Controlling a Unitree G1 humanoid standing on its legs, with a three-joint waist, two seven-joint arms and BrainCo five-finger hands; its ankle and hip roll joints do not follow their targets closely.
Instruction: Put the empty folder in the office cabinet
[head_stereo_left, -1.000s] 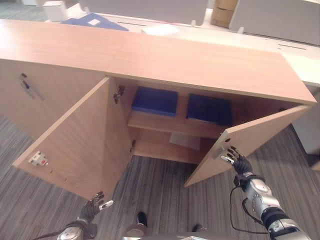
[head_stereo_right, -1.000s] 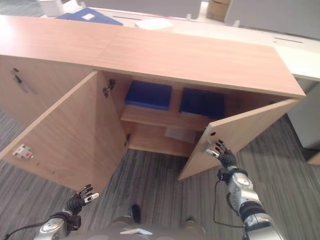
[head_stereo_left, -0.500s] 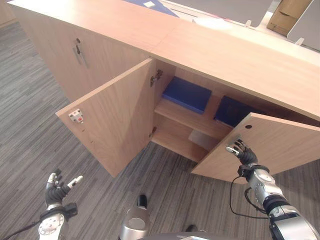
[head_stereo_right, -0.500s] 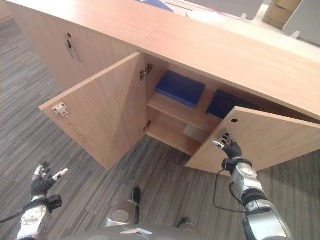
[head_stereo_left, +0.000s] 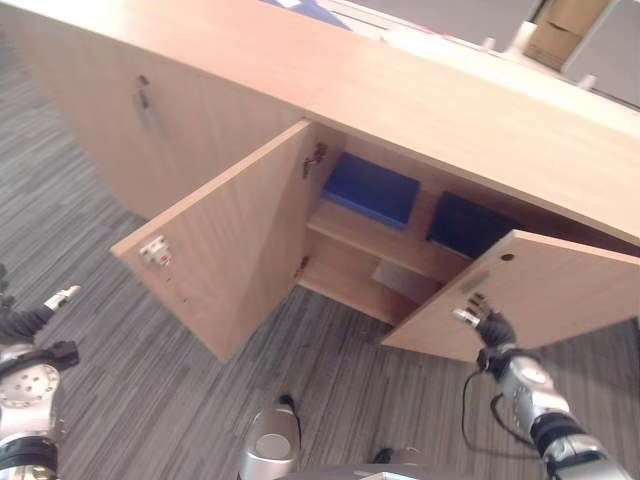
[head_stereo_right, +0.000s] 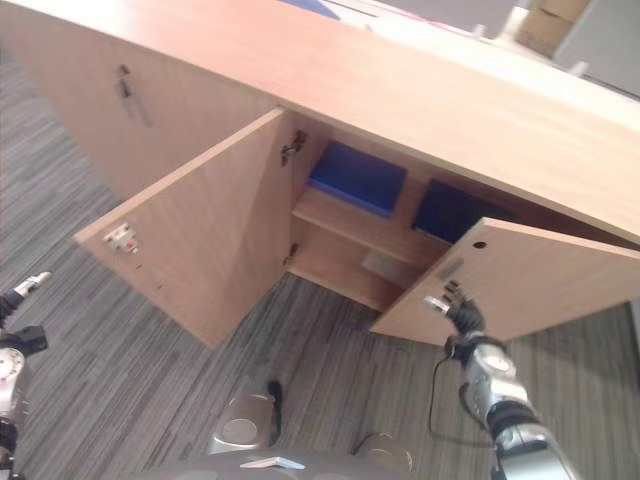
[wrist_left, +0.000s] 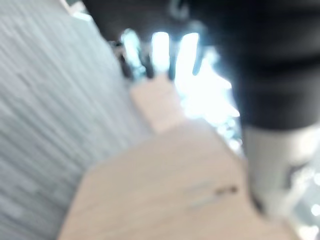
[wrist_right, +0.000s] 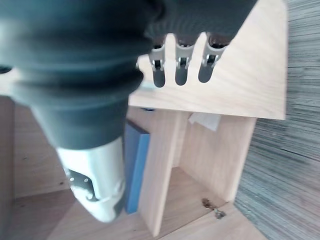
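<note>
— Since half a second ago our left hand (head_stereo_left: 30, 322) has swung out to the far left edge and higher; the right door (head_stereo_left: 540, 300) looks much as it did, with our right hand (head_stereo_left: 484, 325) at its near edge. What can we not make out?

— Most of the left hand is cut off. We see dark covering and one pale fingertip, and its wrist view is a blur of wood and bright streaks, but its fingers are spread open. The cabinet's (head_stereo_left: 420, 95) right end runs out of frame, and the right door hides part of the lower shelf beyond our right hand.

— And the right hand?

— Its fingers (wrist_right: 181, 70) are straight and relaxed, dark tips against the door's pale wood grain, holding nothing.

— Where is the folder?

— Neither hand carries it. Past the right fingertips, on the upper shelf (head_stereo_left: 375, 240), lie two flat blue folders: the brighter left blue folder (head_stereo_left: 372, 188) and the darker right blue folder (head_stereo_left: 468, 222), a gap of bare shelf between them. We cannot tell which is the empty one. Below them a pale sheet (head_stereo_left: 405, 282) lies on the lower shelf.

— Materials?

— Smooth light wood laminate, both doors ajar; the left door (head_stereo_left: 225, 235) has a small white latch (head_stereo_left: 155, 250). Grey striped carpet (head_stereo_left: 150, 400) lies underneath.
</note>
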